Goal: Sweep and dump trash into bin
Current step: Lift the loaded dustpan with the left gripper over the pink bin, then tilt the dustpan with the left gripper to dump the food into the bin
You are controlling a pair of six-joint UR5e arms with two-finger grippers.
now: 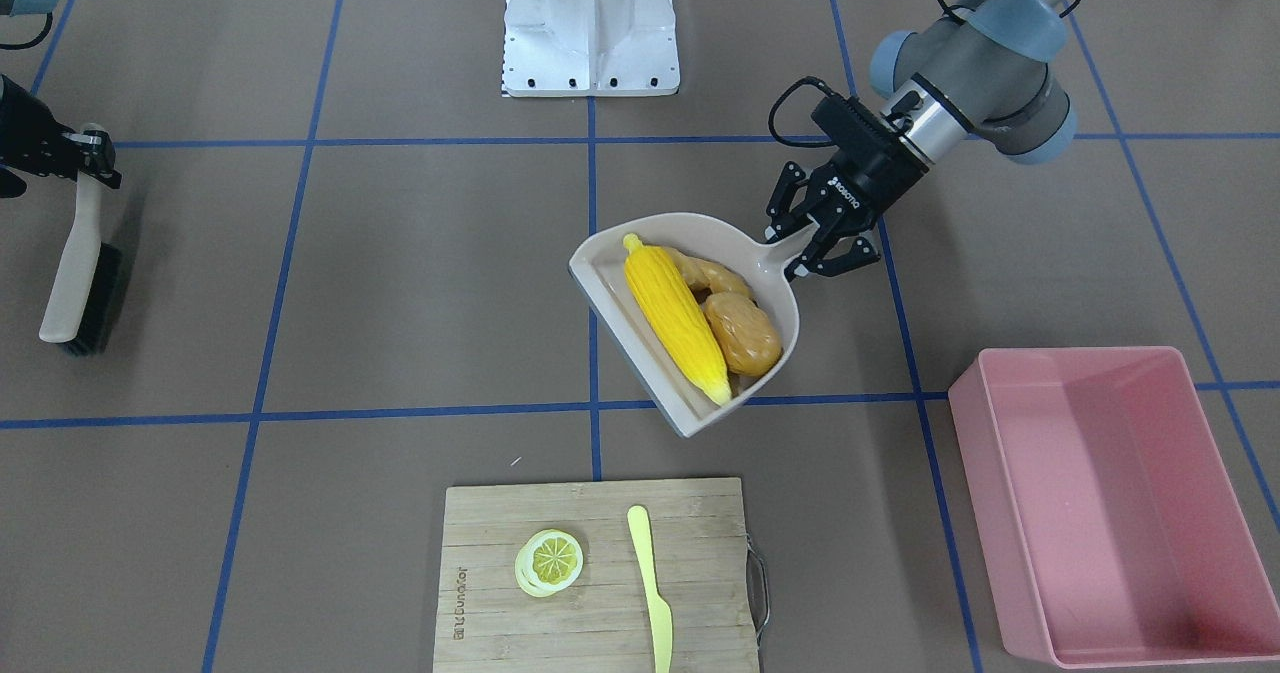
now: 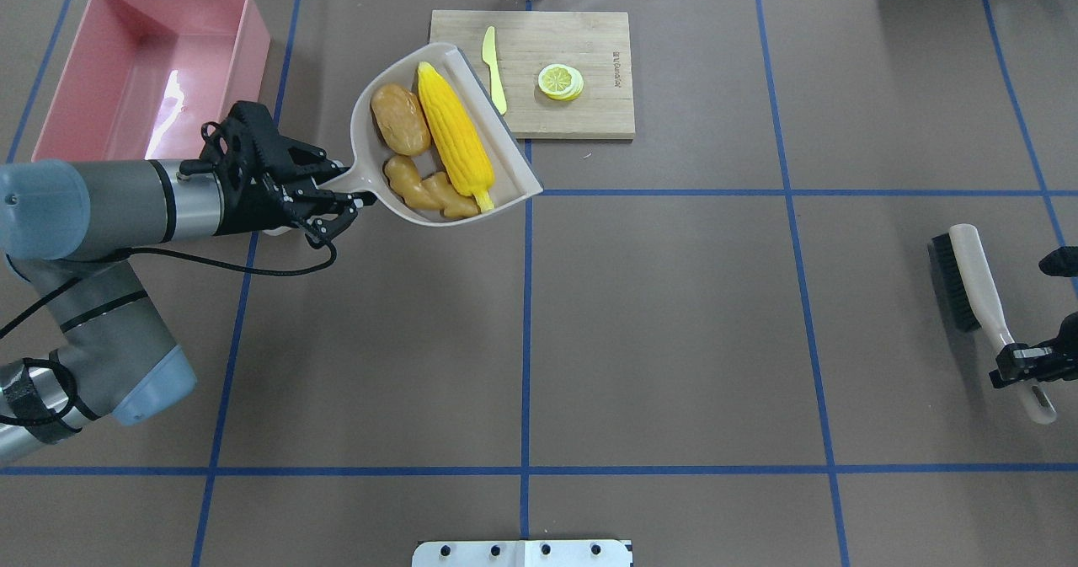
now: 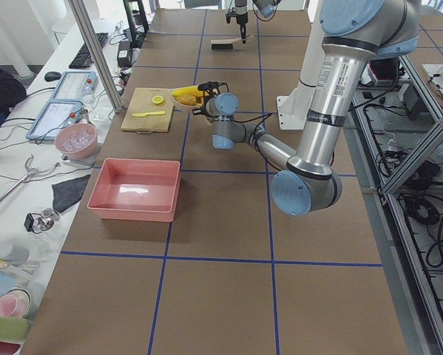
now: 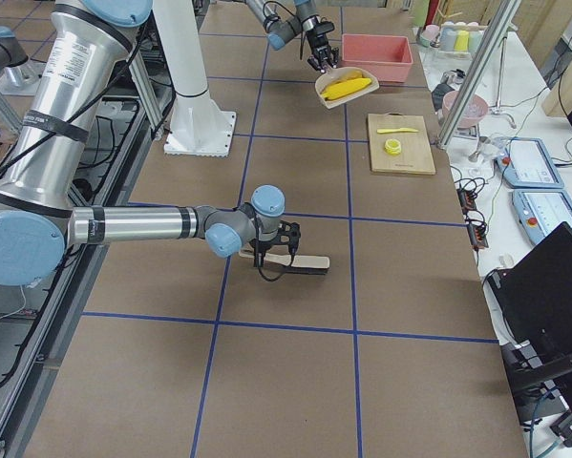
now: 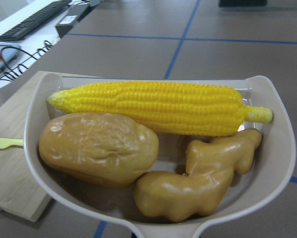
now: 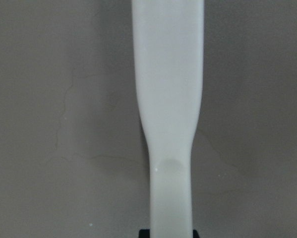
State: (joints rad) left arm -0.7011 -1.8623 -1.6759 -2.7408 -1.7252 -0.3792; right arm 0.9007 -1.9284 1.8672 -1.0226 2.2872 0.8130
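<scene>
Brown table (image 2: 674,339); dustpan (image 2: 509,171) near bin (image 2: 257,53) wall

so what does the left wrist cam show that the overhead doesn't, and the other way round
Only left wrist: a keyboard off to the side. Only overhead: the bin, the left gripper shut on the dustpan handle, the right gripper shut on the brush, the lemon slice. Both: corn, potato and ginger in the dustpan, plus the board and knife.
</scene>
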